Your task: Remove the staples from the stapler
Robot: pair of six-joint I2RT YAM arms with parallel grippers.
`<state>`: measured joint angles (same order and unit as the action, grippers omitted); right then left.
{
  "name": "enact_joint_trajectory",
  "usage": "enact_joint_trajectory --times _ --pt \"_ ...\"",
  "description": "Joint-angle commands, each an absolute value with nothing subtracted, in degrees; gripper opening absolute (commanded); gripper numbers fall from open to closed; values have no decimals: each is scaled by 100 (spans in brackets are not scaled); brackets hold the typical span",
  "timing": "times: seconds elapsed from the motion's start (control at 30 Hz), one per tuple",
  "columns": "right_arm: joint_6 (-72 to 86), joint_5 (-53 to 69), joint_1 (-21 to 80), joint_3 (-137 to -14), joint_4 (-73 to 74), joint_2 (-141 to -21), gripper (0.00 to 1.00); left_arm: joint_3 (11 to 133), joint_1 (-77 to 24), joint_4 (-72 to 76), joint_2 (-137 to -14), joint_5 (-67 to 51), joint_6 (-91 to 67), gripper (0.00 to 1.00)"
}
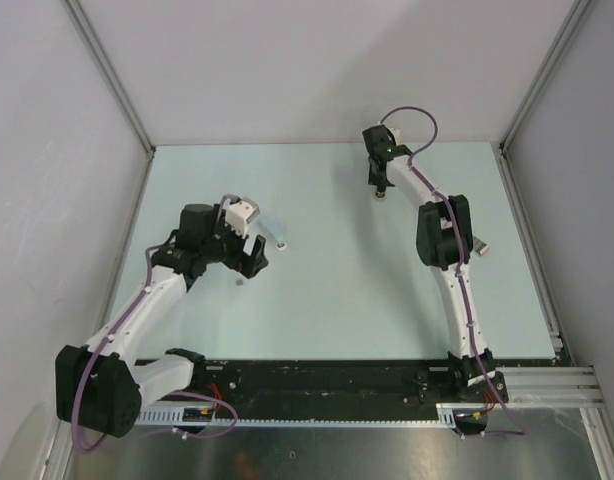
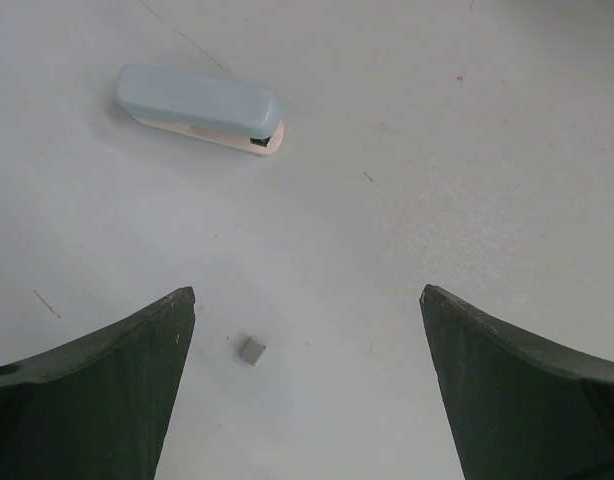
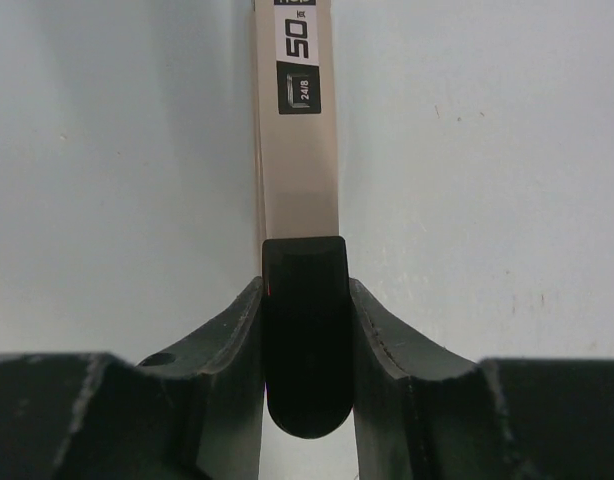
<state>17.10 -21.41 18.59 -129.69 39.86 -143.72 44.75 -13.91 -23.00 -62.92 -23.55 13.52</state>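
Two units checked. Right gripper [image 3: 305, 290] clamped on stapler [image 3: 299, 180]; left gripper [image 2: 307, 295] spread wide, empty, above staples [image 2: 251, 349] on table [image 2: 437, 150].

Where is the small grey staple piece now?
In the left wrist view, the staple piece lies on the table between the left gripper's open jaws.

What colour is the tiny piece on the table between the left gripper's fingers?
Silver-grey metal; the staples piece shows best in the left wrist view.
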Motion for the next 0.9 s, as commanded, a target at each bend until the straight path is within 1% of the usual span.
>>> enact_joint_trajectory --times 0.0,0.17,0.33,0.4,0.5,0.6,0.87 --pt "1986 -1906 1986 -12392 3604 -13579 2 4688 -1657 -1983 -6364 -2170 1193 99" --pt "2499 -1579 2361 -10637 2643 -12256 0 4971 -2298 -1796 -6818 -2132 987 100" --pt "3437 -1164 2687 -8587 1434 -10750 0 5369 -2434 -1334 -7536 -2686 191 99" --pt "3692 -1172 2920 -8038 1165 -10340 0 5469 -2485 -1144 -7819 -2955 -163 99" --pt "3968 -1371 3307 -7469 878 -9889 0 5514 -2696 -912 -8140 -3187 -480 99" --pt "4346 -1522 3594 -7116 694 -9579 0 5373 -2947 -541 -8336 -3147 -718 99" --pt "5033 -1768 4059 -6511 387 -8876 0 5350 -3126 140 -8789 -3257 -990 99"
